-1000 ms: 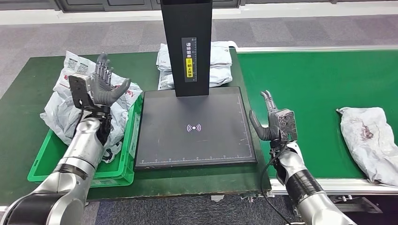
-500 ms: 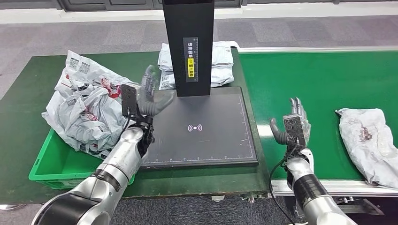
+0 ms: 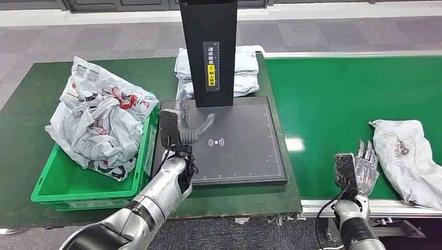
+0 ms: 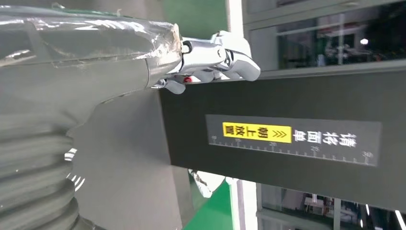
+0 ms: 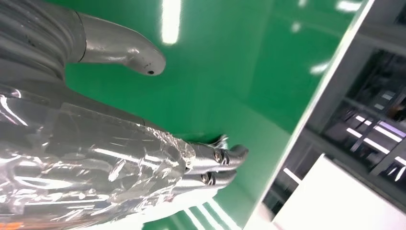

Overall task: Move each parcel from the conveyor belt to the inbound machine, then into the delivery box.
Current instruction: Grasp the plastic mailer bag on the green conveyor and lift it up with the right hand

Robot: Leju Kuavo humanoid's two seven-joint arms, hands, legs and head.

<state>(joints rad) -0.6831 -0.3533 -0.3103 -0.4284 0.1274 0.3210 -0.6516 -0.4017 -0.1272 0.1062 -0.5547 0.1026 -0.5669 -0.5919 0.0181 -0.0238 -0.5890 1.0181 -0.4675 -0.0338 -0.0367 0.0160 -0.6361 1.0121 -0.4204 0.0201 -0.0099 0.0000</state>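
Hovering my right hand (image 3: pixel 363 165), empty with fingers spread, just beside the crumpled grey plastic parcel (image 3: pixel 409 159) lying on the green conveyor belt (image 3: pixel 333 99), I am readying a pickup; my empty left hand (image 3: pixel 186 125) is waiting over the black scanner platform (image 3: pixel 245 156).

The conveyor belt (image 3: pixel 339 94) is smooth green and glossy, throwing back bright lamp glare. The parcel (image 3: pixel 409 159) on it is crumpled grey-white plastic film, as are the parcels (image 3: pixel 96 122) heaped in the green hard-plastic crate (image 3: pixel 83 188). The scanner plate (image 3: pixel 229 143) is matt black; its post (image 3: pixel 208 49) carries a glossy yellow label. Both arms are brushed silver metal; clear wrinkled film wraps the right hand (image 3: pixel 362 169).
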